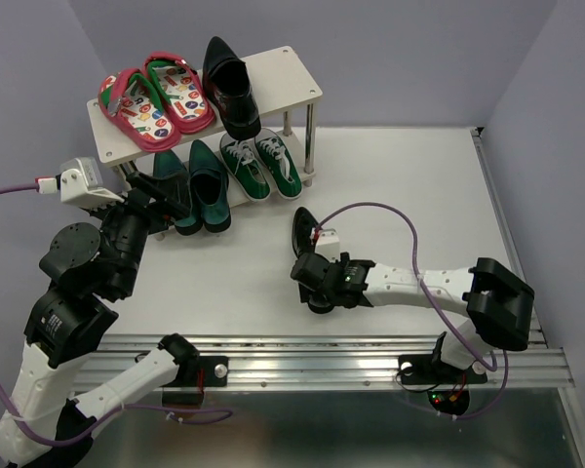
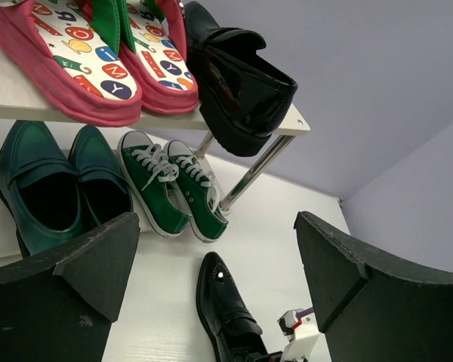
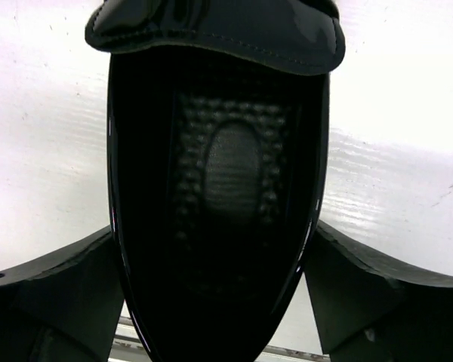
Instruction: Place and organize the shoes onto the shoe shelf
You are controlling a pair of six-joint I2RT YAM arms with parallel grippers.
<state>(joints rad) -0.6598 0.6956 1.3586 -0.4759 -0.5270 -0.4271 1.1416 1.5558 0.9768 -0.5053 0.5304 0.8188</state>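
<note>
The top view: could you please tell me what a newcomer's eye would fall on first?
The red flip-flops with colourful insoles, on the top board of the shelf. Next, the lone black dress shoe lying on the table in front of the shelf, with the right gripper straddling its heel end. The other black dress shoe stands beside the flip-flops.

Two red flip-flops [image 1: 180,93], two black dress shoes [image 1: 231,83], two teal dress shoes [image 1: 210,185], two green sneakers [image 1: 244,168], one shelf [image 1: 291,70].

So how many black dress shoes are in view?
2. One black shoe on the shelf's top board beside the flip-flops; the other black shoe on the table, before the shelf.
</note>
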